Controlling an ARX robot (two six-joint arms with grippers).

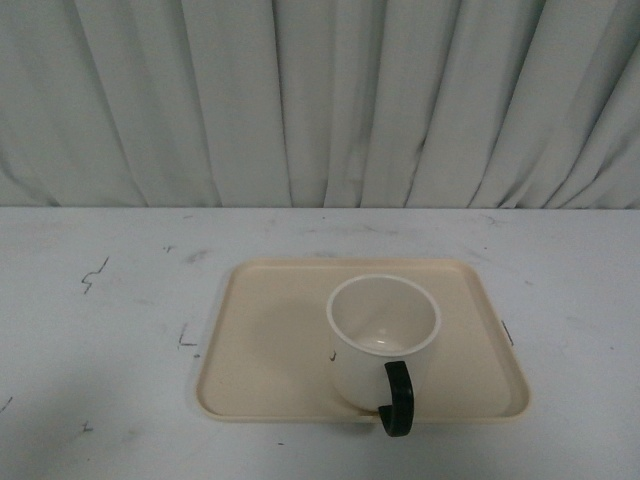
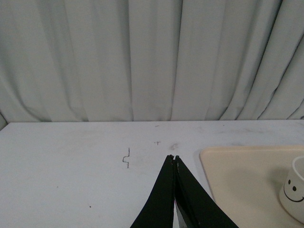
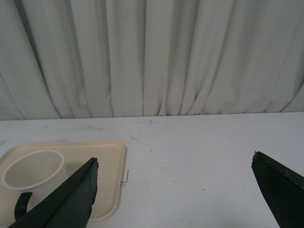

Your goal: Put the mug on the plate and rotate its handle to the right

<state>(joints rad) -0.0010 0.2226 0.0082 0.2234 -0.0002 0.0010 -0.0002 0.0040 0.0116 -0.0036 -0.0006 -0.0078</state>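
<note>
The counter (image 1: 90,380) is a flat grey-white surface bearing dark scuffs and small black pen marks. One item lies directly on it: the plate (image 1: 265,350), resting flat between the left hand (image 2: 173,157) and the right hand (image 3: 174,156). A zigzag mark (image 2: 126,158) lies on the opposite side of the left hand from the plate.

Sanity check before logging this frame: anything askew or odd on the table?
One thing: the mug stands upright on the plate, but it sits close to the near edge. Its handle points toward the robot rather than right and reaches out over the near rim. No spill or damage is visible.
</note>
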